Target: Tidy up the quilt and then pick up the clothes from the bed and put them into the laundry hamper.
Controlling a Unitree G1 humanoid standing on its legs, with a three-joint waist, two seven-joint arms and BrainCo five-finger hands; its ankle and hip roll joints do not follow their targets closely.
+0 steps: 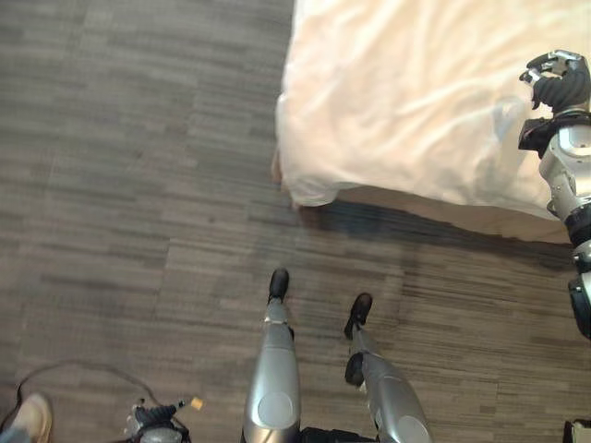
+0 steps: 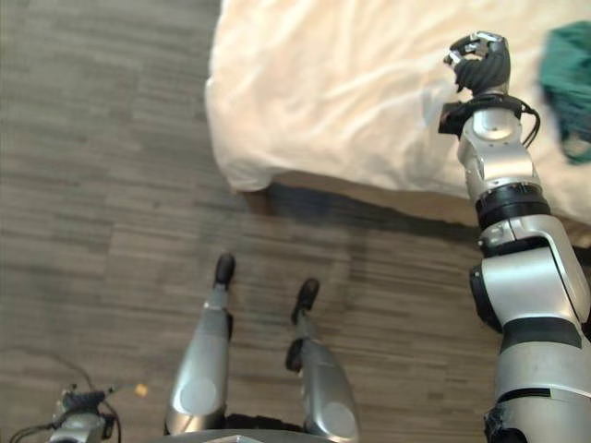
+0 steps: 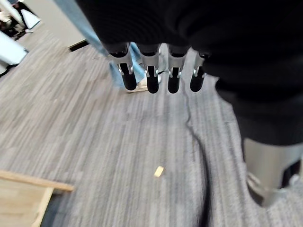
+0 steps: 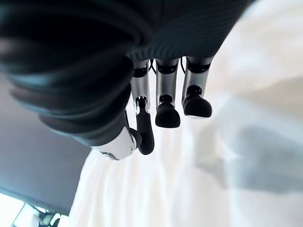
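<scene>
Quilt (image 1: 416,101): white/cream, spread flat over the bed, covers it to the near-left corner, w/ soft wrinkles and shallow folds across the top. Near-left corner hangs over the bed edge in a rounded drape, just above the floor; near edge runs rightward, slanting nearer as it goes, w/ a darker strip of bed showing under it. Surface mostly smooth, a few creases toward the right. Clothes (image 2: 571,78): one dark teal/green garment, crumpled in a loose heap, lying on top of the quilt at the far right, partly cut off by the view edge; can't tell what kind of garment.
</scene>
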